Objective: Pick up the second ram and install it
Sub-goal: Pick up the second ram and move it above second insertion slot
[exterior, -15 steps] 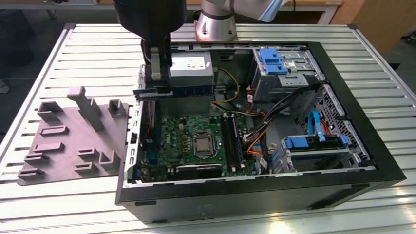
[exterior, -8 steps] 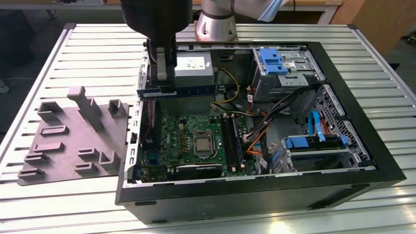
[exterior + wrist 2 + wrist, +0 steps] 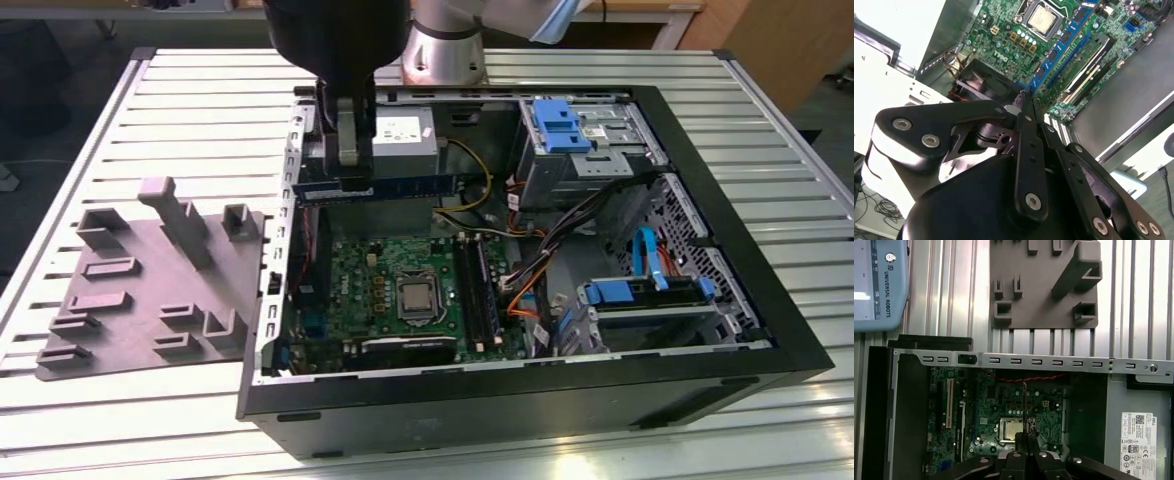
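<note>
- The jaws are closed narrow on the second ram, a slim, dark, flat memory stick with small chips. They pinch it a little off the middle of its upper edge, and most of its length runs out towards the exterior view's right.
- The stick hangs level and on edge above the open black tower case. It is clear of the green motherboard and near the silver power supply box. I judge the on-edge hold keeps its contact edge downwards, ready for a slot.
- In the first wrist view the stick shows as a thin line over the board, so it faces that camera edge-on.
- The long black slot strips lie beside the silver processor socket, well apart from the stick, which is not yet seated.
- The grey moulded parts fixture sits on the slatted metal worktop beside the case.
</note>
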You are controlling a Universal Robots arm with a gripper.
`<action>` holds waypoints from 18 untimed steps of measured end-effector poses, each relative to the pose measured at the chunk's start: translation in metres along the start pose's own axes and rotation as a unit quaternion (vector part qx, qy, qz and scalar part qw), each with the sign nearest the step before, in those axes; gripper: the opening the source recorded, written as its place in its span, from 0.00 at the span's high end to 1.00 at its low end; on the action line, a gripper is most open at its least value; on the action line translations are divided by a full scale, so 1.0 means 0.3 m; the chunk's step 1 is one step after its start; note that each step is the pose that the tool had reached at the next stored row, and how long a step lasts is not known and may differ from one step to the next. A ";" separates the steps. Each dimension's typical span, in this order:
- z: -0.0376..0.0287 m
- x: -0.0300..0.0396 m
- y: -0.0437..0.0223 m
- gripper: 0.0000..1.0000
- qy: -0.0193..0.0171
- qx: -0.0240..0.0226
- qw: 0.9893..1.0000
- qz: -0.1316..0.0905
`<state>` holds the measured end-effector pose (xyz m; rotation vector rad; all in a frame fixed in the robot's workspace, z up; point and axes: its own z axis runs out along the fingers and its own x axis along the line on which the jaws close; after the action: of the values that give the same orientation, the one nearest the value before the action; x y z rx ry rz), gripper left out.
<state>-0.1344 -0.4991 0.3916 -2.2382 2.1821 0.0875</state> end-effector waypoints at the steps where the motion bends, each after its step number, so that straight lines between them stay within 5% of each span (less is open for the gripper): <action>1: 0.001 0.000 -0.004 0.88 0.000 0.000 1.000 0.000; 18: 0.030 0.003 -0.057 0.88 0.000 0.000 1.000 0.001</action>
<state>-0.1175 -0.4991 0.3820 -2.2360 2.1843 0.0875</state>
